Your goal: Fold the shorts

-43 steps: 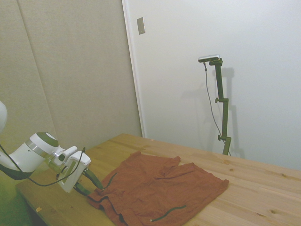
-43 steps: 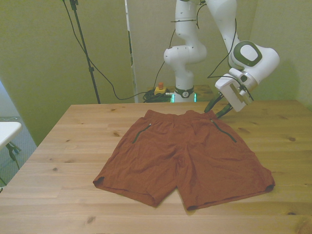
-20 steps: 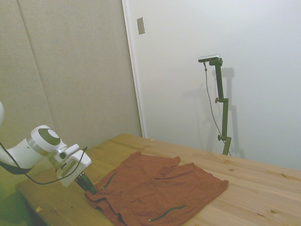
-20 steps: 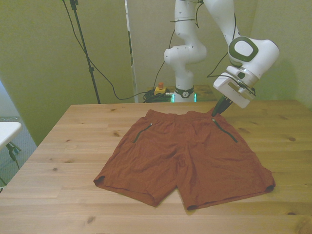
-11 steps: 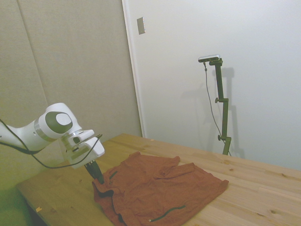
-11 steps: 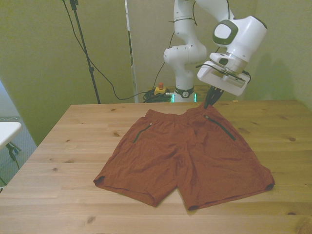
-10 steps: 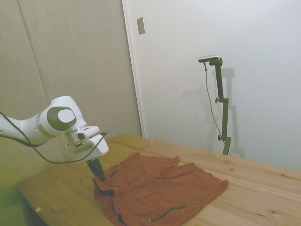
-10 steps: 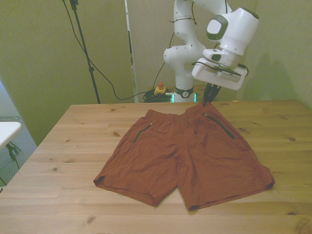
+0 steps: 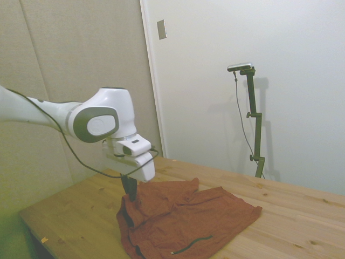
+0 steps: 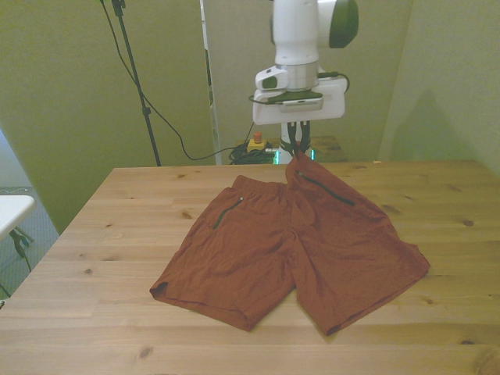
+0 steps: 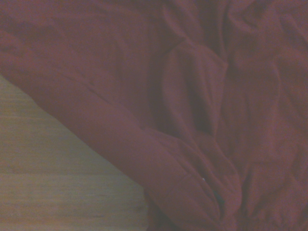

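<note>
The tool [image 10: 298, 154] is closed on the shorts [image 10: 291, 246] at their 12 o'clock waistband, lifting it; the fold is only begun

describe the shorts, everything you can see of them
The shorts are rust-red soft cloth with dark zippered pocket slits, wrinkled. They lie mostly flat on the wooden table, legs toward the near edge. One waistband corner, on the front view's right, is pinched in the gripper and raised off the table, drawing that side inward.
</note>
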Robot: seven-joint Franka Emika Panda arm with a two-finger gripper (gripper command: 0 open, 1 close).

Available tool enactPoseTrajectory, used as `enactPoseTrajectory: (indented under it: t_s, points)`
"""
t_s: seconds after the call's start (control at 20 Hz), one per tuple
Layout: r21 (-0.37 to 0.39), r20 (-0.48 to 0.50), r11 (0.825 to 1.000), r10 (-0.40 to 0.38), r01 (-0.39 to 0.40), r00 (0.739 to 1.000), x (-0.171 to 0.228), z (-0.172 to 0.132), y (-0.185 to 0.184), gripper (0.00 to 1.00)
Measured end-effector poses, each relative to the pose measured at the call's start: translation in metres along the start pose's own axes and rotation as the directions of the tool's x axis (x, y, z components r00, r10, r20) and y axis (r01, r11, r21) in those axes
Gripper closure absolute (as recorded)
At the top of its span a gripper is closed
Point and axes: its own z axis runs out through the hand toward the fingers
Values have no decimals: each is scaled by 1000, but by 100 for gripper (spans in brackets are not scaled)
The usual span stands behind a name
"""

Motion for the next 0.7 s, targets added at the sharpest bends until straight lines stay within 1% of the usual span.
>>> enactPoseTrajectory:
  t_s: [0.1,0.2,0.5,0.7]
  points:
    - [2,16,1000,30,-30,999,22,0,10,100]
    - [2,20,999,44,-44,999,32,-3,15,100]
    - [31,10,998,51,-51,999,39,-32,23,100]
    - [58,9,995,80,-81,997,46,-43,43,100]
